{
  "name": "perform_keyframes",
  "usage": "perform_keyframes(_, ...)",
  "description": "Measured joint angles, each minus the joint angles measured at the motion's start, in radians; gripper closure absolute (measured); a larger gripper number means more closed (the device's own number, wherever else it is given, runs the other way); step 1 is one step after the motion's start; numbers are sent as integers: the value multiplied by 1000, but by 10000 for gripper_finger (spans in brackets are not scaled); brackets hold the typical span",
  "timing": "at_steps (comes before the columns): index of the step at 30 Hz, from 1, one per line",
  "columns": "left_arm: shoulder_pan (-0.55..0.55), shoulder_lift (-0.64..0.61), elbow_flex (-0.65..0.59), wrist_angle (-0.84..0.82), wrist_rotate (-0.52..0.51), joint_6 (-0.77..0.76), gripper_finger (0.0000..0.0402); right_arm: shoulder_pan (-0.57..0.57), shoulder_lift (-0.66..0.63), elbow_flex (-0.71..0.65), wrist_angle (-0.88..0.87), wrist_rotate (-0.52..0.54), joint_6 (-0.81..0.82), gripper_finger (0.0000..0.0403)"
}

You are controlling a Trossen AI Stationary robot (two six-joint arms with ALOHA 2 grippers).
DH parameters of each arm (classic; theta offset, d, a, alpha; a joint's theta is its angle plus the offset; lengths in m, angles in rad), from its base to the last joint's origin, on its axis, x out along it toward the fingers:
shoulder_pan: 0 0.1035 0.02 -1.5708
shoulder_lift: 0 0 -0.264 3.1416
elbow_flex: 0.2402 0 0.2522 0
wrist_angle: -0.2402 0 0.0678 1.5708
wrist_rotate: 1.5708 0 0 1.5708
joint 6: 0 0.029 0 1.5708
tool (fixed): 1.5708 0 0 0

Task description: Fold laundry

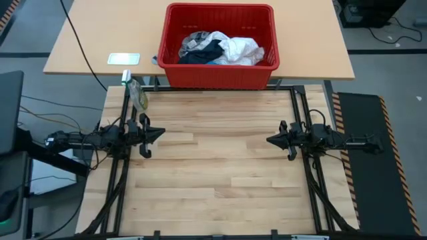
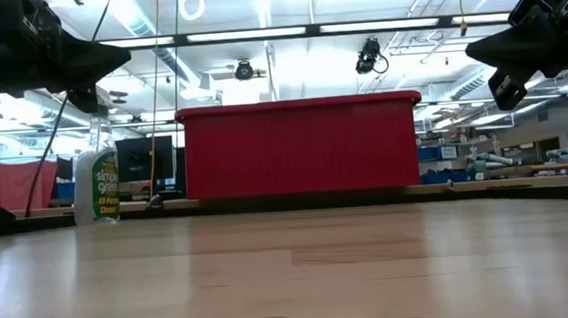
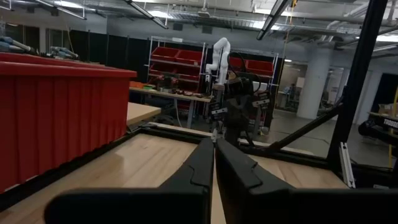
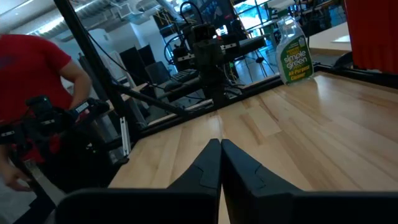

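laundry (image 1: pixel 220 49) lies heaped in the red basket (image 1: pixel 175 72) beyond the table's (image 1: pixel 213 193) far edge; left gripper (image 1: pixel 160 135) and right gripper (image 1: pixel 269 140) hover pinched together, facing each other. low view: spray bottle (image 2: pixel 95 186) beside the basket. right wrist view: a red-shirted person (image 4: pixel 34 68) beyond the frame.
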Motion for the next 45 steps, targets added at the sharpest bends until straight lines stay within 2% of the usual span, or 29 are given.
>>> perform_keyframes(23,7,0,0,4,0,31,381,0,0,0,0,0,0,387)
perform_keyframes(29,7,0,0,12,0,-67,381,0,0,0,0,0,0,387)
perform_keyframes(35,7,0,0,10,0,-332,381,0,0,0,0,0,0,387)
perform_keyframes(38,7,0,0,10,-5,-369,381,0,0,0,0,0,0,387)
perform_keyframes(41,7,0,0,9,-57,-370,381,0,0,0,0,0,-4,387)
perform_keyframes(45,7,1,0,9,-172,-417,381,0,0,0,19,45,-147,387)
